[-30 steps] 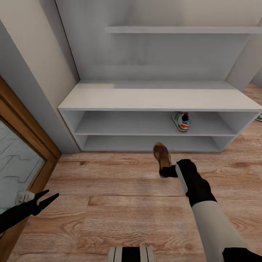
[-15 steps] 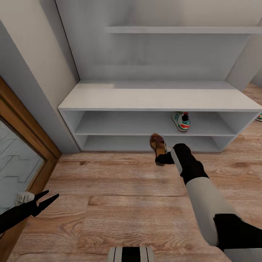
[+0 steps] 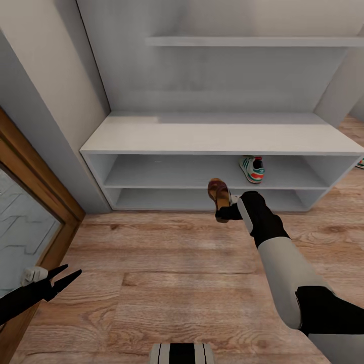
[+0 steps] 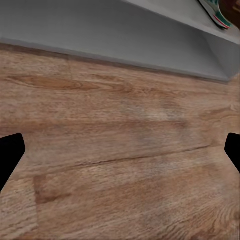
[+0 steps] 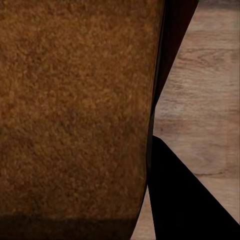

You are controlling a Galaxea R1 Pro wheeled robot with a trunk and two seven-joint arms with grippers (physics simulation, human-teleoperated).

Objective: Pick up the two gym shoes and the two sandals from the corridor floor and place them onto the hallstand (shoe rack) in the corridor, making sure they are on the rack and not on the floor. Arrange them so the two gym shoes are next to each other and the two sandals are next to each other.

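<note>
step: carrying a sandal (image 3: 218, 192) to the hallstand (image 3: 217, 139) | right gripper (image 3: 225, 211) clamped on it, just off the middle shelf's front edge | left gripper (image 3: 63, 279) spread, empty | gym shoe (image 3: 252, 168) already shelved, far right | next: probably ease it in left of that shoe

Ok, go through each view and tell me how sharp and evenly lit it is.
Head view: soft, even light, mild shadow under the pale grey-white hallstand bench top; the dark brown leather sandal in the right tool reads clearly. Left wrist view: the light brown wood-grain plank floor looks smeared. Right wrist view: the sandal sits too close, a grainy brown blur.
</note>
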